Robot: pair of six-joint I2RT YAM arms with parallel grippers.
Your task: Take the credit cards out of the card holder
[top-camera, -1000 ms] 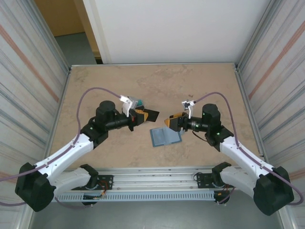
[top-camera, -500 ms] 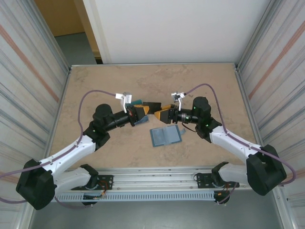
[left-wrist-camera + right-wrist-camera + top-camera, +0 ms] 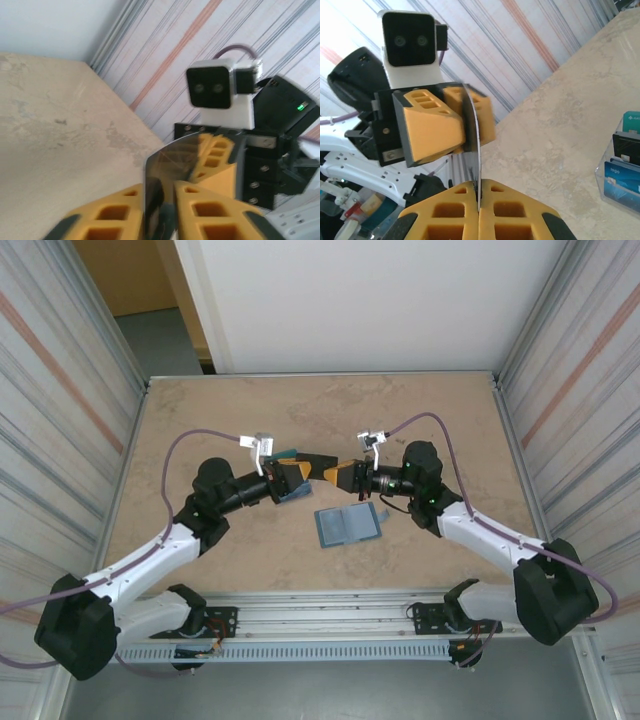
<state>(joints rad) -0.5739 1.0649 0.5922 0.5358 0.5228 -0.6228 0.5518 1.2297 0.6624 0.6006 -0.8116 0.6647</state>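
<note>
A black credit card (image 3: 322, 461) is held in the air between both grippers, above the table's middle. My left gripper (image 3: 300, 478) is opening to release one end of it; the glossy card is still between its yellow fingers in the left wrist view. My right gripper (image 3: 336, 474) is shut on the opposite edge, and the card (image 3: 472, 120) runs edge-on from its closed fingertips (image 3: 479, 184) into the left gripper (image 3: 465, 115). The steel-blue card holder (image 3: 347, 525) lies open and flat on the table, just in front of the two grippers, and nothing is touching it.
A small clear box (image 3: 620, 165) with blue and black cards standing in it sits on the table beneath the left gripper; its teal edge (image 3: 287, 454) shows from above. Ribbed metal walls (image 3: 70, 420) enclose both sides. The beige tabletop (image 3: 320, 410) stretches back to the white wall.
The right gripper rose from beside the card holder and swung left to meet the left gripper, then closed on the free edge of the black card. The left gripper shifted slightly back.
</note>
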